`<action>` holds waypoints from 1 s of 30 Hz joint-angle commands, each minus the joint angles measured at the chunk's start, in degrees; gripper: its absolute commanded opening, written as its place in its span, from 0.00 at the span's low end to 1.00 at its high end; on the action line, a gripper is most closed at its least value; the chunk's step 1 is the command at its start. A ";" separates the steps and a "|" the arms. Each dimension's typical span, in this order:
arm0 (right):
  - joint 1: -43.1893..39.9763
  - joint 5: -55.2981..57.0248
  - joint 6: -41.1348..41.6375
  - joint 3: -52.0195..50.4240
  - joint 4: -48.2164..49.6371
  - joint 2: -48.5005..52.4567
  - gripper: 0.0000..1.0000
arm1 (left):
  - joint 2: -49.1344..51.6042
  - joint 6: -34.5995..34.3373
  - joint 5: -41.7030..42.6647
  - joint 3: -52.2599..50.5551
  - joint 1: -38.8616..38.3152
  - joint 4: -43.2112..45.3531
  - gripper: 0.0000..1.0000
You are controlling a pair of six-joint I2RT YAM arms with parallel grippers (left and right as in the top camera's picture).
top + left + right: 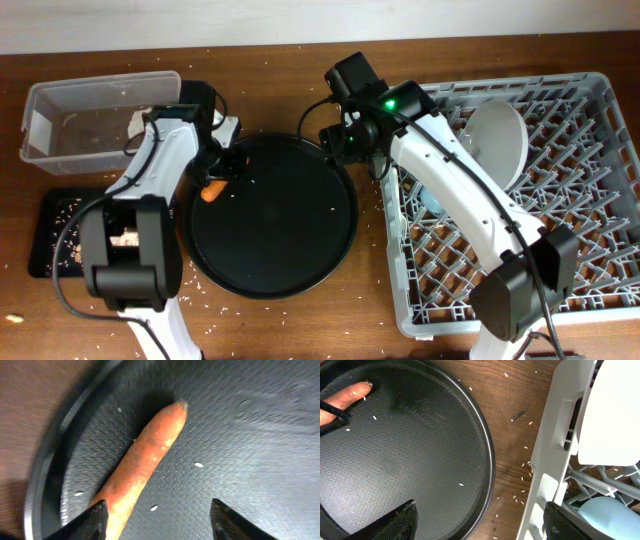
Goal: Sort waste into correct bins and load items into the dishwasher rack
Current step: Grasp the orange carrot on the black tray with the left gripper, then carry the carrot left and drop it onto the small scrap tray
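Observation:
The orange carrot (213,190) lies on the left edge of the large round black tray (275,250). My left gripper (222,172) hangs just over it. In the left wrist view the gripper (157,520) is open, and the carrot (145,460) runs up from beside its left finger. My right gripper (365,160) is open and empty. In the right wrist view it (480,520) is above the gap between the round tray and the dishwasher rack (555,435). The carrot tip (345,397) shows at the top left there.
The dishwasher rack (600,200) on the right holds the pale grey plate (497,140) standing on edge and the light-blue cup (432,197). The clear tub (60,110) stands at the far left. The shallow black tray (45,240) with pale scraps lies in front of it. Crumbs dot the table.

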 commanded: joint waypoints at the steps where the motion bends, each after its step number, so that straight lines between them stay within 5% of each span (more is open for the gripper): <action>1: 0.04 0.94 -0.39 0.92 -0.02 0.46 0.79 | 4.13 0.94 -0.37 -0.68 -0.31 0.26 0.60; 9: 0.04 0.94 -0.39 0.92 -0.02 0.46 0.79 | 9.01 0.90 -5.70 -0.70 -0.28 0.83 0.48; 13: 0.07 1.42 -0.37 0.92 -0.02 0.46 0.80 | 9.01 0.87 -5.46 -0.61 -0.28 0.98 0.02; 21: 0.07 2.21 -0.37 0.92 0.02 0.46 0.80 | 8.79 0.85 -3.96 10.47 -0.39 -11.78 0.01; 30: 0.07 2.19 -0.37 0.92 -0.09 0.46 0.81 | 8.17 -4.61 -3.98 44.33 -0.22 -42.23 0.01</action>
